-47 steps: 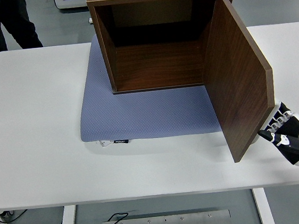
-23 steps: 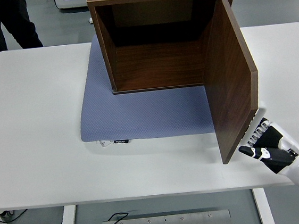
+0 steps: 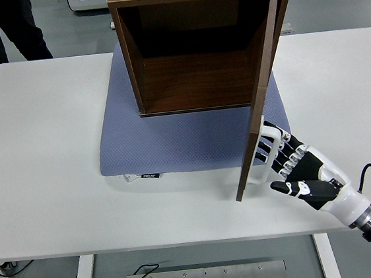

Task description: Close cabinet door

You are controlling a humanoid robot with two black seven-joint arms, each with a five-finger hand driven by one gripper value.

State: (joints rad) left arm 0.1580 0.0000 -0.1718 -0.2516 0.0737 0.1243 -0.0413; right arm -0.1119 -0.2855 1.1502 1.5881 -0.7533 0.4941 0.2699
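Wooden door [image 3: 255, 98] half-swung, right hand [image 3: 294, 165] pushing its outer face, fingers [image 3: 270, 144] spread, gripping nothing.
Risk: fingers may slip off the door's edge, or the cabinet [image 3: 205, 40] may slide on the mat [image 3: 179, 143].

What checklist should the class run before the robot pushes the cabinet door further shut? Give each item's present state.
1. Right hand against the door's outer face: ok, fingers spread on it.
2. Door swing path over the mat free: ok.
3. Cabinet interior free of objects: ok.
4. Door fully closed: not ok, it stands edge-on, about half open.
5. Person away from the door: ok, at far left.
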